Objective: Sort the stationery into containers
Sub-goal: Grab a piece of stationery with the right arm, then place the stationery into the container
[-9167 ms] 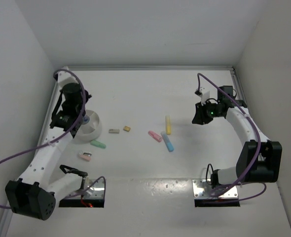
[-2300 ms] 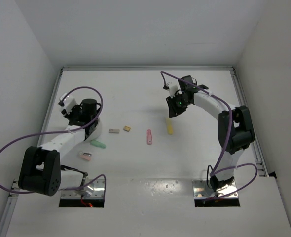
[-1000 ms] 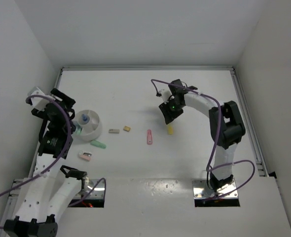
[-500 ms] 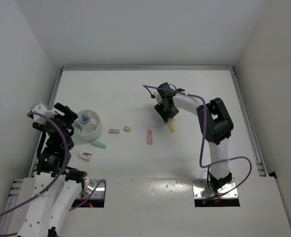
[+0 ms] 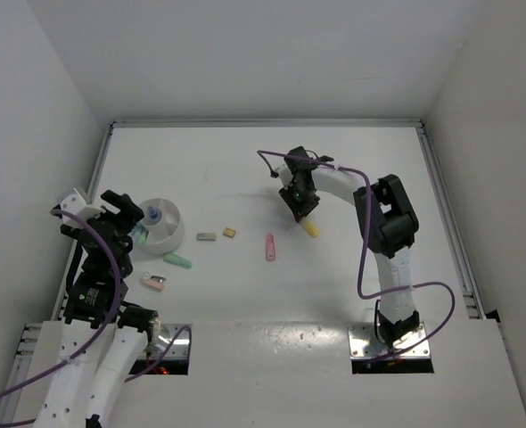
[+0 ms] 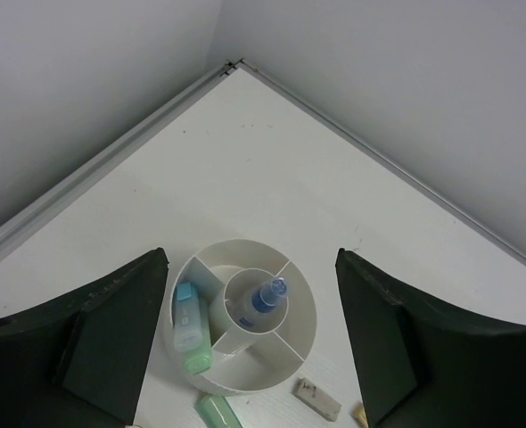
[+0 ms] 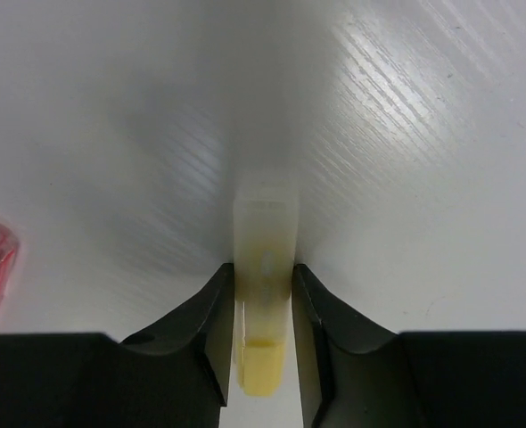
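Observation:
My right gripper (image 7: 263,278) is shut on a yellow marker (image 7: 265,259) that lies on the table, one finger pressed against each long side. From above, that gripper (image 5: 300,205) is at mid-table with the marker's yellow end (image 5: 310,229) sticking out. My left gripper (image 6: 251,257) is open and empty, hovering just left of the round white bowl (image 6: 303,308). The bowl (image 5: 170,234) holds a blue-capped bottle (image 6: 265,298) in its centre cup. A blue marker (image 6: 186,314) lies on a green one (image 6: 199,355) in a side section.
Loose on the table are a pink marker (image 5: 269,247), a tan block (image 5: 230,232), a grey block (image 5: 206,237), a green marker (image 5: 177,260) and a pink block (image 5: 153,282). White walls close in the left, back and right sides.
My right gripper has shifted left over the yellow marker and closed on it. My left gripper has drawn back a little from the bowl and opened wide.

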`<act>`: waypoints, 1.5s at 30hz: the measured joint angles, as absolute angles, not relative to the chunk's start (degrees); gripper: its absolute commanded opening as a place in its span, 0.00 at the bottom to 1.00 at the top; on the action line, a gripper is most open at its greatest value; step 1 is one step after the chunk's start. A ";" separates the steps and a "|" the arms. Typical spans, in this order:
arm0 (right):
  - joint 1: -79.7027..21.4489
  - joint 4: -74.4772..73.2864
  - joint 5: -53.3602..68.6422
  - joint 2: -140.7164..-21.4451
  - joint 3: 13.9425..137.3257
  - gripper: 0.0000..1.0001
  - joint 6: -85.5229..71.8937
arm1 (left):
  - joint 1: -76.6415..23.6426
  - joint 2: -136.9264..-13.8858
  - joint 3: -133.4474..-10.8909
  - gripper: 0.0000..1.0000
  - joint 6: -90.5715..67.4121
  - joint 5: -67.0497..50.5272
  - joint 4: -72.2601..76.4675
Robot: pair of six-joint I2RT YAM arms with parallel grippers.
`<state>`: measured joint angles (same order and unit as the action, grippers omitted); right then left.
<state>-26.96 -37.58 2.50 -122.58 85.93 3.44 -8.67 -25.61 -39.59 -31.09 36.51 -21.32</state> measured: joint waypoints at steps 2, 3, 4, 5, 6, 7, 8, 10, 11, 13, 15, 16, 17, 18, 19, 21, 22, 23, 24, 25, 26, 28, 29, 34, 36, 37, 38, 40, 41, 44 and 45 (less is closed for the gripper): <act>-26.89 -37.82 3.18 -122.61 86.06 0.19 3.73 | -8.67 -25.21 -39.31 0.82 -30.96 36.12 -21.17; -26.87 -37.91 3.57 -122.65 86.11 0.15 3.75 | -8.67 -24.99 -39.11 0.82 -30.89 35.83 -21.15; -26.85 -38.19 4.03 -122.65 86.28 0.07 3.88 | -8.67 -24.88 -39.03 0.83 -30.85 35.68 -21.17; -26.85 -38.46 4.84 -122.65 86.46 0.03 4.05 | -8.69 -24.86 -39.03 0.83 -30.76 35.46 -21.12; -26.87 -38.85 6.00 -122.65 86.63 0.00 4.29 | -8.69 -24.82 -39.03 0.83 -30.70 35.33 -21.02; -26.89 -39.77 7.44 -122.67 87.11 0.00 4.56 | -8.69 -24.71 -39.03 0.83 -30.65 35.20 -20.97; -26.89 -40.95 8.97 -122.67 88.01 0.00 5.17 | -8.69 -24.56 -38.98 0.83 -30.65 35.11 -20.91; -26.96 -42.59 14.15 -122.41 90.89 0.00 6.59 | -8.69 -24.12 -38.74 0.83 -30.50 35.07 -20.56; -27.11 -42.83 16.82 -122.08 92.82 0.00 7.20 | -8.69 -23.92 -38.65 0.83 -30.44 34.94 -20.51; -27.59 -40.80 23.16 -119.98 95.74 0.00 8.03 | -8.64 -23.75 -38.59 0.83 -30.41 34.70 -20.14; -28.56 -36.14 30.02 -116.29 97.38 0.00 7.77 | -8.25 -23.75 -38.59 0.83 -30.41 34.70 -19.97; -29.21 -33.08 32.88 -114.56 97.76 0.00 7.42 | -8.10 -23.75 -38.59 0.83 -30.39 34.89 -19.99; -30.13 -28.47 36.23 -112.71 98.08 0.00 6.26 | -7.88 -23.75 -38.57 0.83 -30.39 35.16 -19.99; -30.89 -24.10 39.00 -111.42 98.08 0.00 4.82 | -7.73 -23.75 -38.52 0.83 -30.41 35.59 -19.94; -31.90 -19.14 41.85 -110.56 98.30 0.00 3.03 | -7.60 -23.68 -38.37 0.83 -30.44 36.29 -19.81; -34.11 -12.82 46.57 -111.72 102.32 0.00 -0.86 | -7.44 -23.00 -38.00 0.83 -30.44 37.50 -19.88; -35.24 -9.78 48.12 -113.30 105.16 0.00 -3.09 | -7.44 -22.50 -37.80 0.83 -30.46 38.11 -20.03; -36.34 -7.60 49.12 -115.20 108.20 0.00 -5.02 | -7.44 -21.78 -37.54 0.83 -30.50 38.83 -20.05; -37.50 -5.69 49.41 -117.47 111.57 0.00 -6.63 | -7.44 -21.04 -37.34 0.83 -30.52 39.70 -20.05; -38.68 -3.95 49.45 -119.79 114.39 0.00 -7.99 | -7.44 -20.34 -37.23 0.83 -30.68 40.58 -20.08; -39.48 -2.74 49.47 -121.56 115.96 0.00 -8.93 | -7.44 -19.73 -37.19 0.83 -30.70 41.28 -20.12; -41.45 0.21 49.54 -125.14 117.62 0.00 -10.81 | -7.44 -18.13 -37.17 0.83 -30.96 42.87 -20.05; -42.28 1.72 49.58 -126.65 117.62 0.00 -11.86 | -7.44 -17.12 -37.08 0.83 -31.27 43.64 -20.08; -45.84 17.34 51.24 -131.98 113.06 0.00 -20.05 | -7.44 -11.86 -36.05 0.83 -32.42 47.09 -20.12; -46.96 22.68 52.23 -135.06 113.99 0.00 -22.59 | -7.42 -10.26 -35.73 0.83 -32.67 48.07 -19.90; -47.48 23.94 52.73 -136.46 115.33 0.00 -23.38 | -7.42 -9.67 -35.57 0.83 -32.82 48.34 -19.88; -48.14 24.99 52.93 -138.65 117.89 0.00 -24.18 | -7.42 -9.23 -35.44 0.83 -32.93 48.66 -19.88; -49.08 27.18 53.25 -141.91 122.54 0.00 -25.28 | -7.42 -8.99 -35.38 0.83 -33.10 49.17 -19.86; -49.91 27.81 53.32 -143.98 125.91 0.00 -25.71 | -7.42 -8.97 -35.38 0.83 -33.15 49.21 -19.84; -52.01 30.74 53.34 -145.91 129.25 0.00 -26.39 | -7.42 -8.99 -35.38 0.83 -33.30 49.36 -19.84; -52.80 31.90 53.39 -145.95 129.38 0.00 -26.41 | -7.42 -8.99 -35.38 0.83 -33.30 49.39 -19.77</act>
<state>-52.80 31.90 53.39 -145.95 129.38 -26.41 -7.42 -8.99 -35.38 -33.30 49.39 -19.77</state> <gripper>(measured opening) 0.264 0.830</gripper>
